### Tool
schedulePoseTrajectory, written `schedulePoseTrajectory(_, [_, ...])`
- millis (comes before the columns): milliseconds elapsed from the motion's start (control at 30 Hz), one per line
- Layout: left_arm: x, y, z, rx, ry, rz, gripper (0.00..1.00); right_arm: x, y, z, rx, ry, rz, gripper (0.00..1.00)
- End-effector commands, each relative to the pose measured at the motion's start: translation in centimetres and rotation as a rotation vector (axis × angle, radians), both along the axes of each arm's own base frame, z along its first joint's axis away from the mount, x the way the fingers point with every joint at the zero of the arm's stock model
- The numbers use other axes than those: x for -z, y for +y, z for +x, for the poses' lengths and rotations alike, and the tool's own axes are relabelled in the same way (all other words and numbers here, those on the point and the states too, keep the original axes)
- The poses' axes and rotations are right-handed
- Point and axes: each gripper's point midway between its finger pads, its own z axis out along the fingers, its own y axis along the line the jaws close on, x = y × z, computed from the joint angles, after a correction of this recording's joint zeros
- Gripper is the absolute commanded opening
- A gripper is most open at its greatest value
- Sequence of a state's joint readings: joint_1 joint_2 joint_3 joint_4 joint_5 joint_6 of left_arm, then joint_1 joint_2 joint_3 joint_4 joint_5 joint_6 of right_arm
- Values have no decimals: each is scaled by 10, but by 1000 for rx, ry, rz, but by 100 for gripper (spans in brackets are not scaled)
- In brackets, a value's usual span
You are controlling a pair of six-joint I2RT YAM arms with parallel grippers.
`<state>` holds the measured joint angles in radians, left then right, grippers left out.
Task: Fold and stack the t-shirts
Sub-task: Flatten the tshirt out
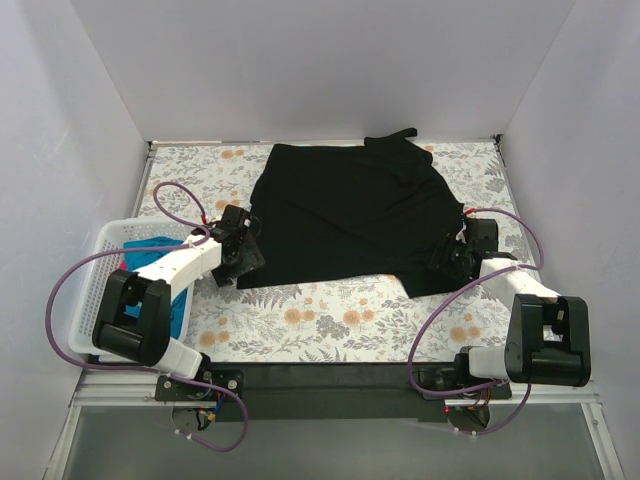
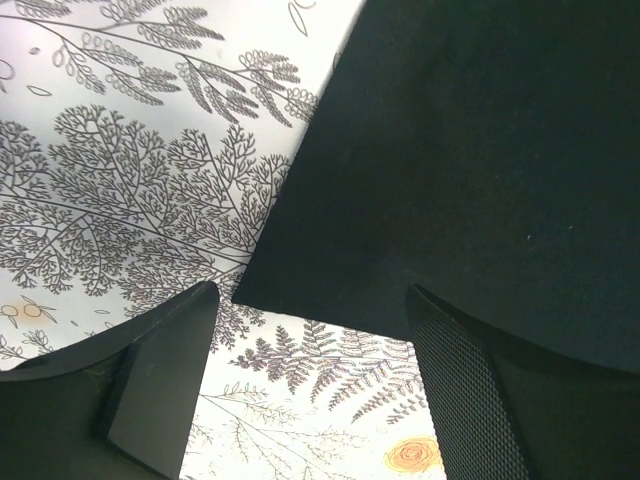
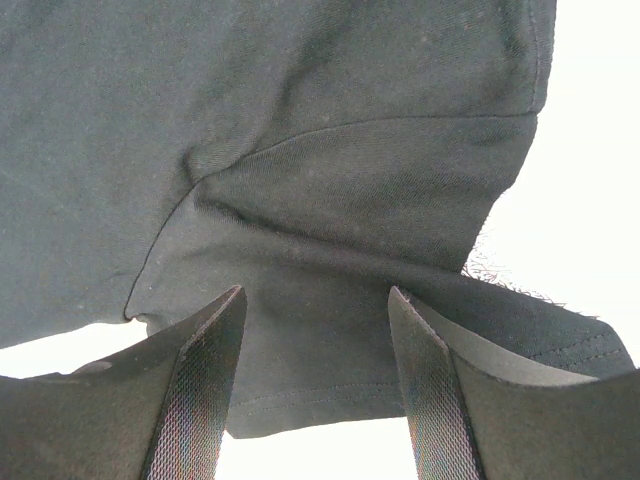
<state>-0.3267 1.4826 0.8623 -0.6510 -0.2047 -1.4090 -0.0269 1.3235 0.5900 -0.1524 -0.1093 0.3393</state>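
Observation:
A large black t-shirt (image 1: 350, 215) lies spread on the floral table cover. My left gripper (image 1: 240, 250) hovers at the shirt's near-left corner (image 2: 300, 280) with its jaws open; the corner lies just beyond the gap, and one finger (image 2: 470, 400) overlaps the cloth edge. My right gripper (image 1: 450, 255) is open over the near-right sleeve (image 3: 330, 350), whose stitched hem runs between the fingertips. A teal-blue t-shirt (image 1: 155, 250) lies in the white basket at the left. A bit of pink-red cloth shows at its left edge.
The white lattice basket (image 1: 95, 270) stands at the table's left edge, partly under the left arm. Grey walls close in the table on three sides. Purple cables loop from both arms. Floral cover (image 1: 320, 320) shows in front of the shirt.

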Motion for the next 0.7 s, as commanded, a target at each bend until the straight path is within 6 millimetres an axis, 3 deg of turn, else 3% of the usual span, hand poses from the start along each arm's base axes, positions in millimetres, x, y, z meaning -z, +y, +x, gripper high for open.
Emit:
schedulePoseTrajectory(0, [0,-4,-3,22,20,-15,73,14,-6,-23,5,86,-23,66])
schedulePoseTrajectory(367, [20,3,-19,42,135,34,67,12,-6,-22,2,73,-22,67])
schedulePoseTrajectory(667, [42,-2,-31,86,226,33,51,10,-6,-22,1,64,-23,66])
